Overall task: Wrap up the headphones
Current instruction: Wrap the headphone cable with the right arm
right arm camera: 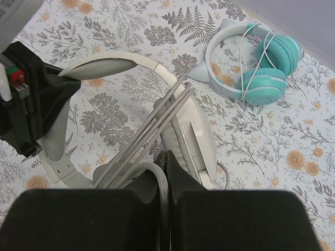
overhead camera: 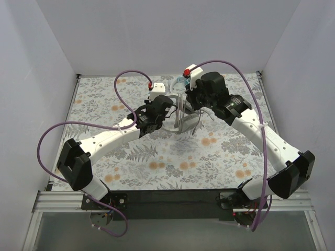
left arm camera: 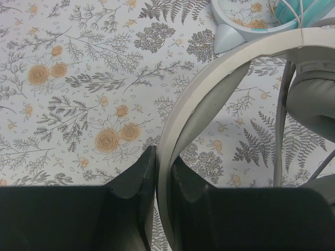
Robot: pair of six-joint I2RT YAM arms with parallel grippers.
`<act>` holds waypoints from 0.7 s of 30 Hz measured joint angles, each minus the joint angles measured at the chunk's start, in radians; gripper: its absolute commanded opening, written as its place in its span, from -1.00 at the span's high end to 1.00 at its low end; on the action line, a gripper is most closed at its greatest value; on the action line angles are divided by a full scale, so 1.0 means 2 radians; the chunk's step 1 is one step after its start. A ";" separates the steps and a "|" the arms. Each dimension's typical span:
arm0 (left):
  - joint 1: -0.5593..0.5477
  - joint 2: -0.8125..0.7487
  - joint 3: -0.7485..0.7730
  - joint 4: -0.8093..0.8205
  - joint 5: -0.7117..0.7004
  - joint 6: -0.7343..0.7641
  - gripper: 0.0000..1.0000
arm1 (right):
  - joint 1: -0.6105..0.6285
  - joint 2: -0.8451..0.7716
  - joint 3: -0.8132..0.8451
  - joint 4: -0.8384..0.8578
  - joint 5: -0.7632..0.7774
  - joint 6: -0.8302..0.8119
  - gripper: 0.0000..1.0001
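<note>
Fern-and-flower cloth covers the table (overhead camera: 172,157); plain white walls on three sides.

Left pincer (left arm camera: 164,162): jaws clamped on the pale headband of the white-grey headphones (left arm camera: 209,83), one finger either side of the band. From the grip the band arches up and away to the right. Grey ear pad hangs at the right of the pincer.

Right pincer (right arm camera: 163,157): jaws closed on the thin grey cable (right arm camera: 152,123), which curls in from the left and drops between the fingertips. Directly ahead of the fingertips, several strands of cable lie side by side, slanting across the ear cup. Left pincer shows at far left in this view, gripping the band.

From overhead both pincers meet at mid-table, the white-grey pair between them and raised off the cloth.

Teal headphones (right arm camera: 261,78) lie flat on the cloth, ahead of the right pincer and off to its right, apart from the white-grey pair; pale cord wound over the cups.

Purple cables (overhead camera: 131,73) loop above both arms.
</note>
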 measured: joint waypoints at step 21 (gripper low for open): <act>-0.007 -0.009 -0.016 0.009 -0.024 0.019 1.00 | -0.060 0.098 0.124 -0.054 -0.089 -0.016 0.78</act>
